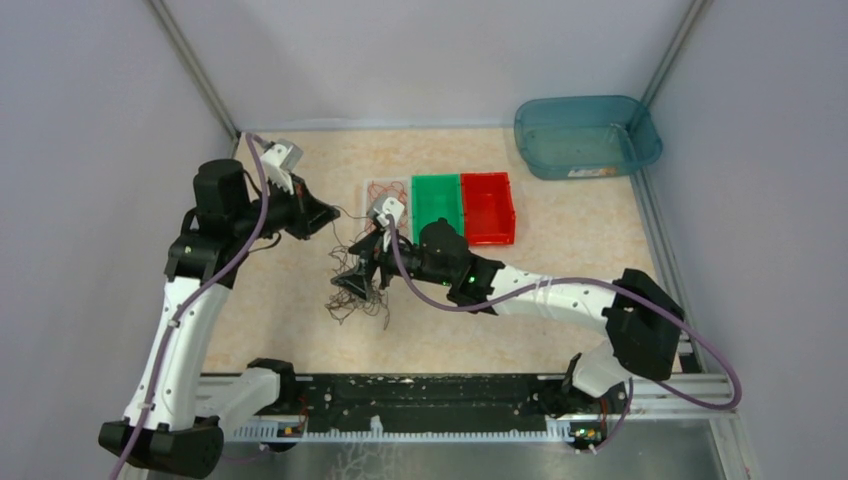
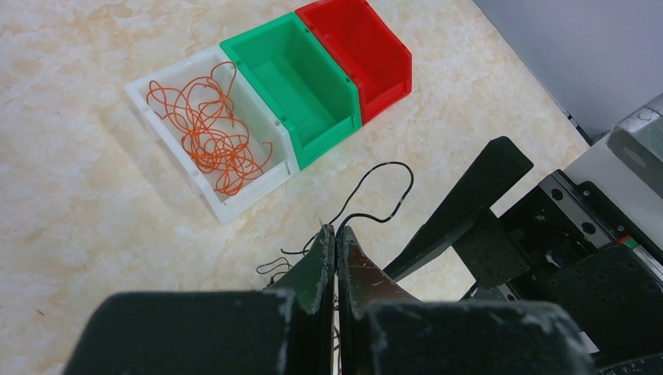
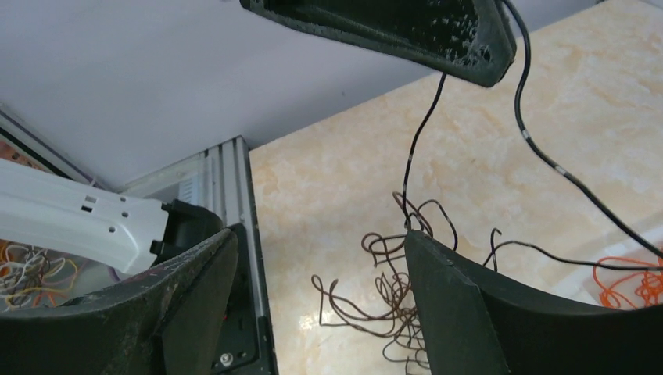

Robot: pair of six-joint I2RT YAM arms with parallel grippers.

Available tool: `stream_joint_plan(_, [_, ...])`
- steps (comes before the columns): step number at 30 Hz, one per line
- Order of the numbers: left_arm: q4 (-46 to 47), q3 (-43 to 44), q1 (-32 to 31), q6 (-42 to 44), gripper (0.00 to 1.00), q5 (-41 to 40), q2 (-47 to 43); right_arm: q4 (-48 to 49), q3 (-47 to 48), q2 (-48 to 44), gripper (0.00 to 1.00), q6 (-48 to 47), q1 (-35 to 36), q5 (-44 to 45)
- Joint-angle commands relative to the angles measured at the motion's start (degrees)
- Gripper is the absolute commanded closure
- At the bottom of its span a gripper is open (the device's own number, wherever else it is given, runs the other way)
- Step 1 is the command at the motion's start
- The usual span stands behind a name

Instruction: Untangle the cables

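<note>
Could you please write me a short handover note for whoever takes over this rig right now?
Left claw: shut on a black wire, held above the table; the wire runs down toward the dark tangle.
Right claw: open over the dark tangle, gripping nothing.
Cables: orange wires lie in the white bin; green bin and red bin are empty.
Done: orange wires binned.
Left: separating the dark wires.
</note>
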Motion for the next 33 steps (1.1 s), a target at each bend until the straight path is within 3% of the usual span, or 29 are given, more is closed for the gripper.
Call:
stream_joint_plan(1, [-2.31,2.48,-0.1,-0.76,1.0,-0.05,0.23,7.11,2.99,2.13,0.22,1.19,0.45,-1.04])
stream_joint_plan(10, [-4.77,3.85,-0.09,-0.75,1.0,1.34,-1.14,15.45,1.46,3.18,0.26,3.14,0.3,4.05])
stream_joint_plan(19, [-5.64,4.08,-0.09,0.98,1.0,1.23,-2.18,18.15,-4.85,-3.73,0.26,6.72,-1.78,3.75])
stream_joint_plan(26, [-5.61,4.46,-0.09,0.14,1.0,2.27,-2.54,21.78,-2.43,0.62,0.28,10.52,-2.16,1.53])
stream_joint_plan(33, [-5.63,5.04,-0.1,-0.66,1.0,3.07,-2.76,25.83,3.35,8.08,0.43,13.34,-1.63,1.21])
